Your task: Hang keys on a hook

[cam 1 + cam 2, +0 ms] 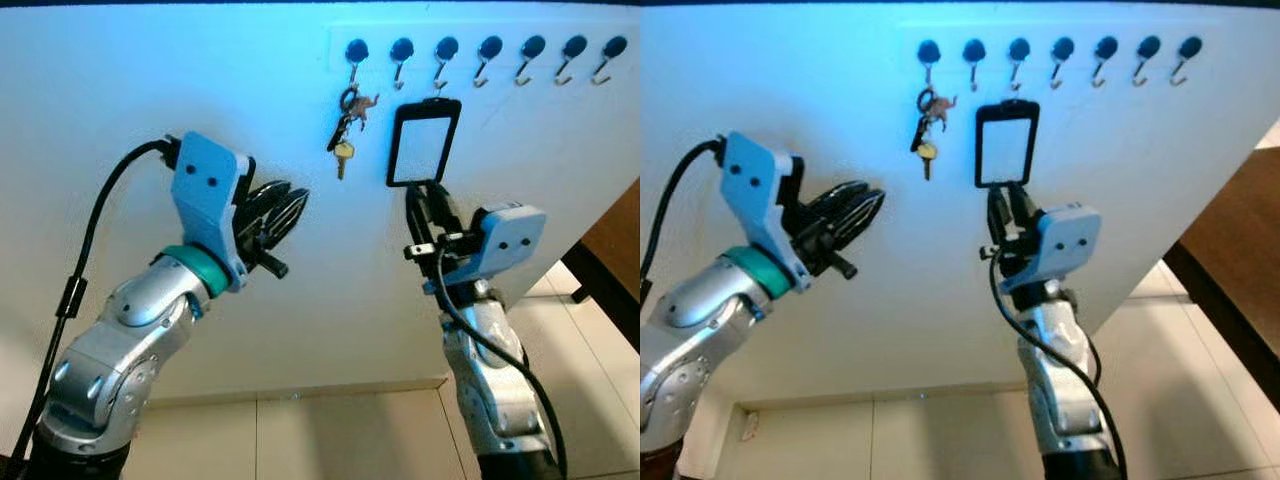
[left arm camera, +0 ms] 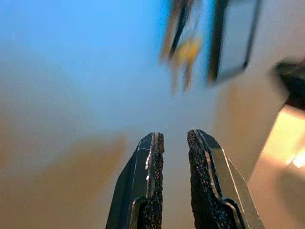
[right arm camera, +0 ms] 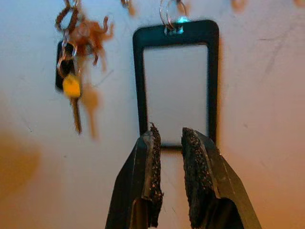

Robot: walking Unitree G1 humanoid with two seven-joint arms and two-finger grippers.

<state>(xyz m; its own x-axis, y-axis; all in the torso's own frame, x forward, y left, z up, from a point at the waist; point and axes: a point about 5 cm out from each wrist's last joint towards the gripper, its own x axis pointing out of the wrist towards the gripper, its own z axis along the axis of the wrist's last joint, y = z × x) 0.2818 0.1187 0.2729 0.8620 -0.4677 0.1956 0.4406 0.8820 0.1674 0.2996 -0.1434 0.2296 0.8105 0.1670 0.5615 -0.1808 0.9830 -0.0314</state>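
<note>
Up on the white wall (image 1: pixel 150 80) in front of me there's a row of seven small metal hooks with round dark caps (image 1: pixel 490 55), and the bunch of keys with a yellow-headed key and a brownish charm (image 1: pixel 345 125) is hanging off the leftmost hook, so it's on the wall and not in either gripper. To the right of it, on the third hook from the left, hangs a black-framed rectangular card holder with a pale window (image 1: pixel 424 142). My left gripper (image 1: pixel 285 208) is raised to the left of the keys and a bit below them, near the wall but apart from the keys; from the left wrist view I can see its fingers (image 2: pixel 152 186) sitting with a narrow gap between them and nothing in there. My right gripper (image 3: pixel 167 138) is pointing up just under the bottom edge of the card holder, fingers also a little apart and holding nothing; I can't tell whether the tips actually touch the frame. Below the wall there's a light tiled floor (image 1: pixel 330 440), and a dark wooden piece of furniture (image 1: pixel 1240 250) sits off to the right.
</note>
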